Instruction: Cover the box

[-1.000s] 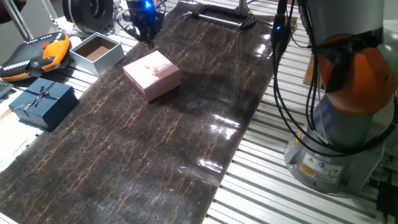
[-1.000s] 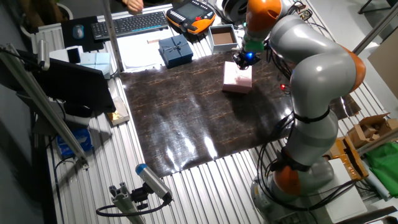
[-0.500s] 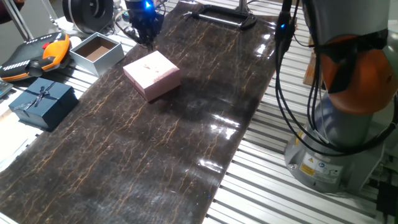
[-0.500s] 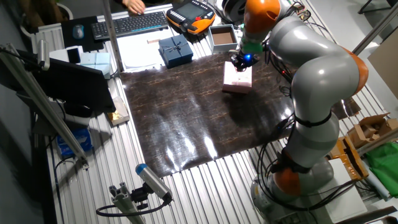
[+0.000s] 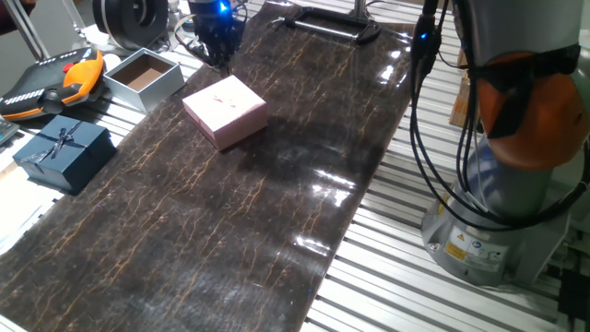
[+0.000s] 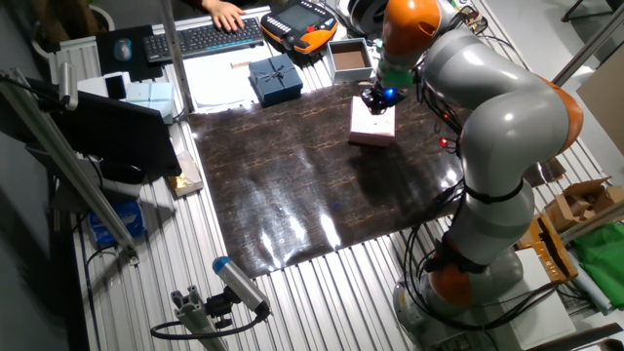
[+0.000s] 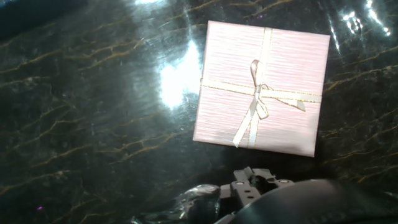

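The pale pink box (image 5: 226, 111) sits on the dark marbled mat (image 5: 258, 212) with its matching lid on it, closed. In the hand view the lid (image 7: 261, 87) shows a thin ribbon bow, right of centre. The box also shows in the other fixed view (image 6: 372, 123). My gripper (image 5: 219, 48) hangs just behind and above the box's far edge, apart from it, with a blue light on the hand. It also shows in the other fixed view (image 6: 380, 97). Its fingertips are too dark and small to tell how they stand. Nothing hangs from it.
A grey box with a brown inside (image 5: 143, 78) and a dark blue box with a bow (image 5: 63, 150) stand left of the mat. An orange-black pendant (image 5: 55, 81) lies beyond them. The arm's base (image 5: 516, 184) and cables stand at the right. A person's hand (image 6: 226, 12) is at a keyboard.
My gripper has shifted slightly towards the pink box. The box has not moved. The person's hand has moved along the keyboard.
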Available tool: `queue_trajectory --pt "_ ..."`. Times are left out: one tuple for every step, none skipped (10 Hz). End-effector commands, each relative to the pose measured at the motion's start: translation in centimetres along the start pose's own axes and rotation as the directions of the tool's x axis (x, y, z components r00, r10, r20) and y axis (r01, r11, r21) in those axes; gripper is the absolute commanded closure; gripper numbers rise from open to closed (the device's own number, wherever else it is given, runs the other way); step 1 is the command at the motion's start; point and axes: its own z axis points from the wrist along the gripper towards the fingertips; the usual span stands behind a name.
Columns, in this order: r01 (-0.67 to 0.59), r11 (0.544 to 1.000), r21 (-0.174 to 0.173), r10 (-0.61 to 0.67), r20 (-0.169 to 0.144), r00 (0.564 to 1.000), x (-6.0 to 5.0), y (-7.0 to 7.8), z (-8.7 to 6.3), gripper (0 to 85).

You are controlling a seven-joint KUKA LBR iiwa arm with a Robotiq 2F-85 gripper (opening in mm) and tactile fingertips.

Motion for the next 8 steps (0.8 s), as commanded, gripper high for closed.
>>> queue_trajectory --pt "0.002 1.000 0.002 -0.002 -0.002 1.000 0.00 -0.04 -0.04 84.3" --pt "0.002 1.000 0.001 -0.002 -0.002 1.000 0.01 -0.06 -0.06 84.3" --pt "0.005 1.000 0.008 -0.005 0.001 1.000 -0.01 -0.12 -0.07 84.3" --pt "0.005 1.000 0.007 -0.005 -0.001 1.000 0.04 -0.21 -0.14 84.3" --pt "0.008 1.000 0.007 -0.008 -0.002 1.000 0.12 -0.22 -0.15 84.3" --pt "0.011 1.000 0.009 -0.011 -0.003 1.000 0.21 -0.23 -0.18 84.3" --pt "0.013 1.000 0.012 -0.013 0.001 1.000 0.21 -0.23 -0.19 84.3" --pt "0.014 1.000 0.013 -0.014 0.004 1.000 0.15 -0.29 -0.19 84.3"
